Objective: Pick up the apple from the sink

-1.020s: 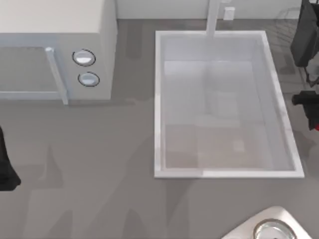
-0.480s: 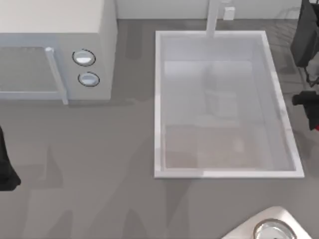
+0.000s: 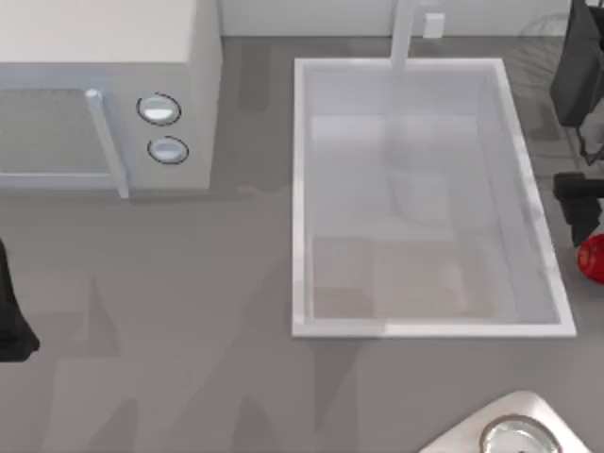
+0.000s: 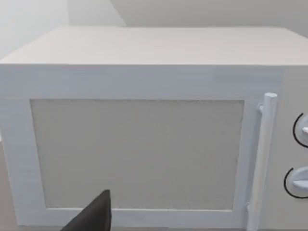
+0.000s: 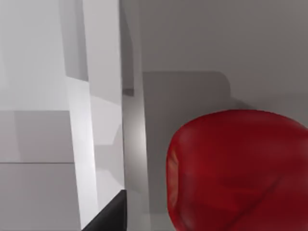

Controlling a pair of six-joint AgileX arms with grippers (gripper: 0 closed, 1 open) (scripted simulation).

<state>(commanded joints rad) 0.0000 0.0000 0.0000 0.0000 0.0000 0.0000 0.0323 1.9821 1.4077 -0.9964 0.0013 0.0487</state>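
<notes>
The glossy red apple hangs at the top view's right edge, just outside the right rim of the white sink. My right gripper is shut on it, with its dark body reaching down from the far right. In the right wrist view the apple looms large, held above the grey counter where its shadow falls, with the sink's rim alongside and one dark fingertip showing. The basin's flat bottom is bare. My left gripper stays parked at the left edge, facing the microwave.
A white microwave with two knobs stands at the back left. The white faucet rises behind the sink. A small round metal bowl sits on a white board at the front right. Grey counter stretches between microwave and sink.
The apple has come further into view at the right edge, moving slightly toward the front with the right gripper. The left arm has not moved.
</notes>
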